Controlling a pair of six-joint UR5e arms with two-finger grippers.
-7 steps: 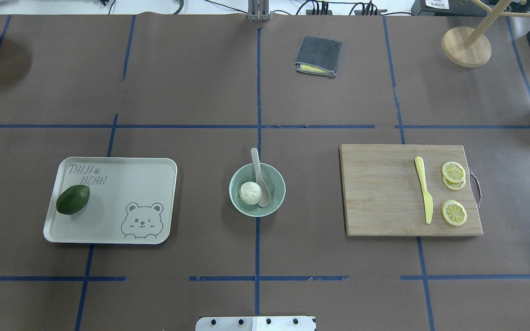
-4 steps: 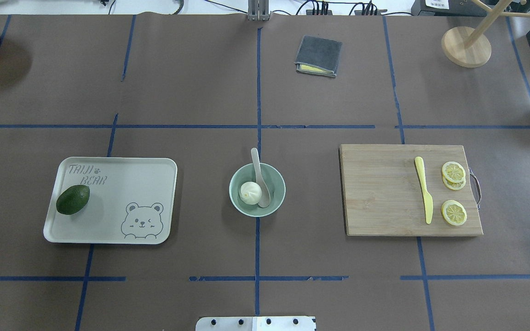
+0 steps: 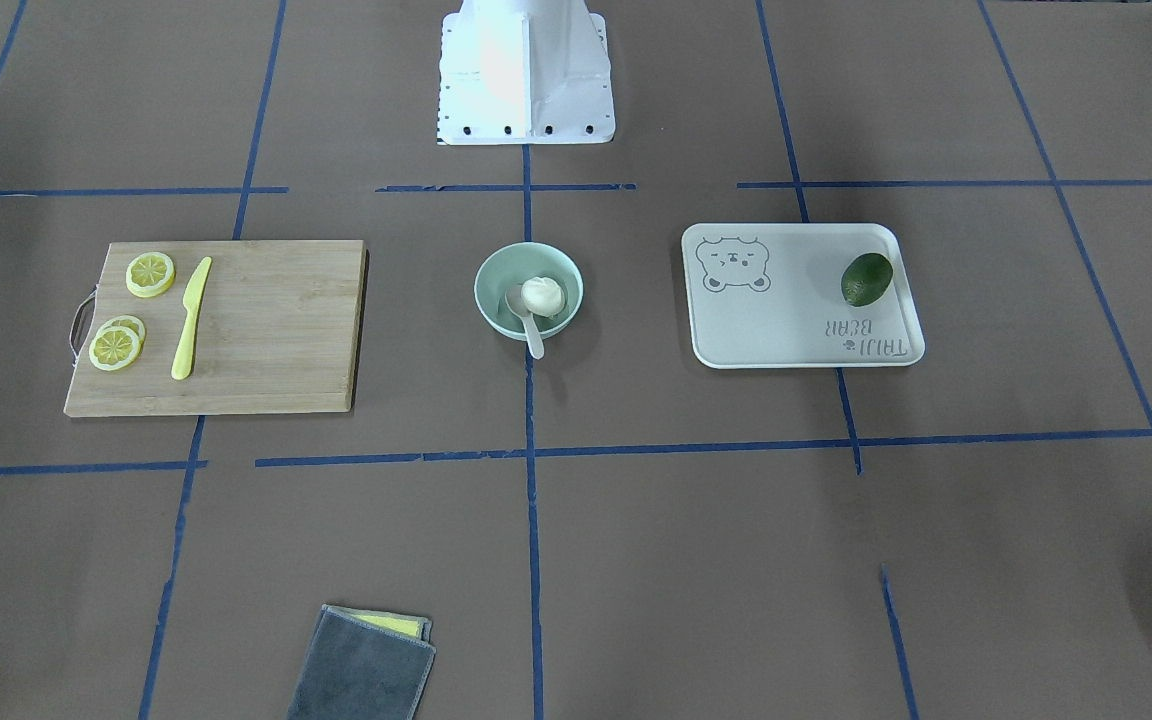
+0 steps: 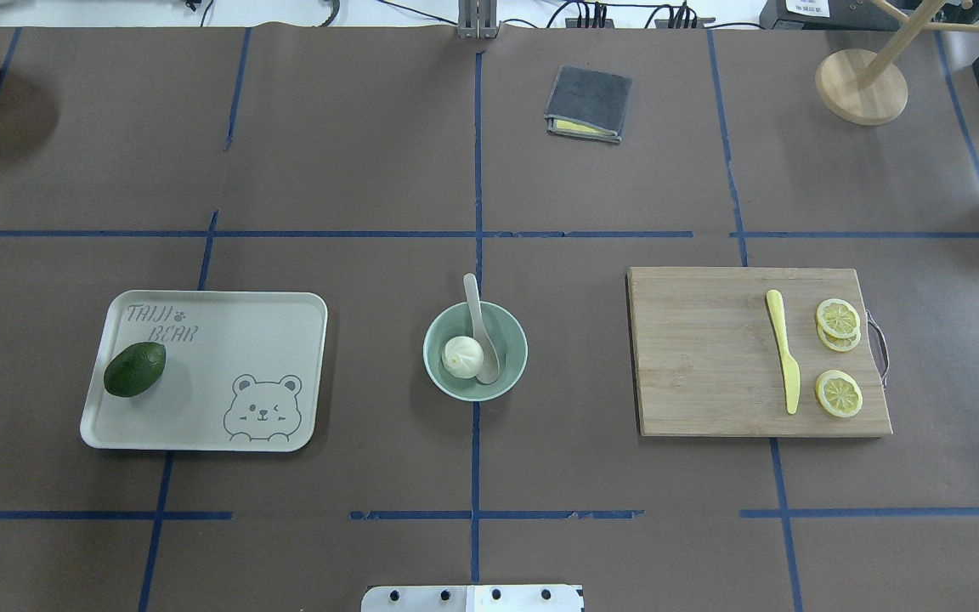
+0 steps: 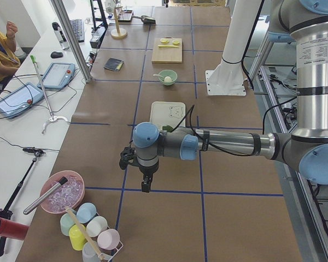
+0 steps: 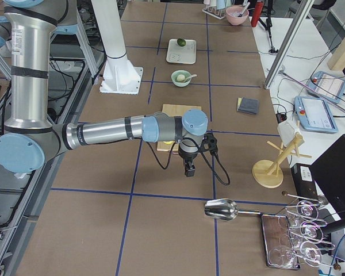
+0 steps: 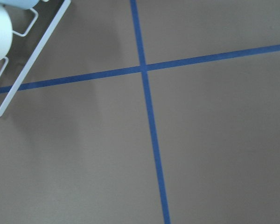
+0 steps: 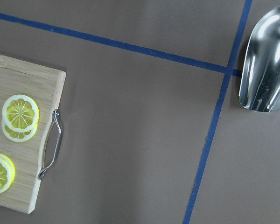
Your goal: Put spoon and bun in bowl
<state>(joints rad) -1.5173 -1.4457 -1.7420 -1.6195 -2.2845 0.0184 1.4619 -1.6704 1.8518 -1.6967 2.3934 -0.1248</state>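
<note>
The pale mint-green bowl (image 4: 512,348) stands at the table's middle. The white bun (image 4: 461,355) lies inside it. The off-white spoon (image 4: 476,316) rests with its scoop in the bowl beside the bun and its handle over the far rim. The front-facing view shows the same bowl (image 3: 491,290), bun (image 3: 542,294) and spoon (image 3: 531,328). My left gripper (image 5: 146,185) hangs far off towards the table's left end. My right gripper (image 6: 188,170) hangs far off past the cutting board. Neither holds anything that I can see; I cannot tell if they are open or shut.
A tray (image 4: 243,340) with a dark green avocado (image 4: 134,369) lies left of the bowl. A cutting board (image 4: 702,357) with a yellow knife (image 4: 783,350) and lemon slices (image 4: 838,393) lies right. A grey cloth (image 4: 589,102), wooden stand (image 4: 861,87), metal scoop (image 8: 266,65) and cup rack (image 5: 93,234) sit near the edges.
</note>
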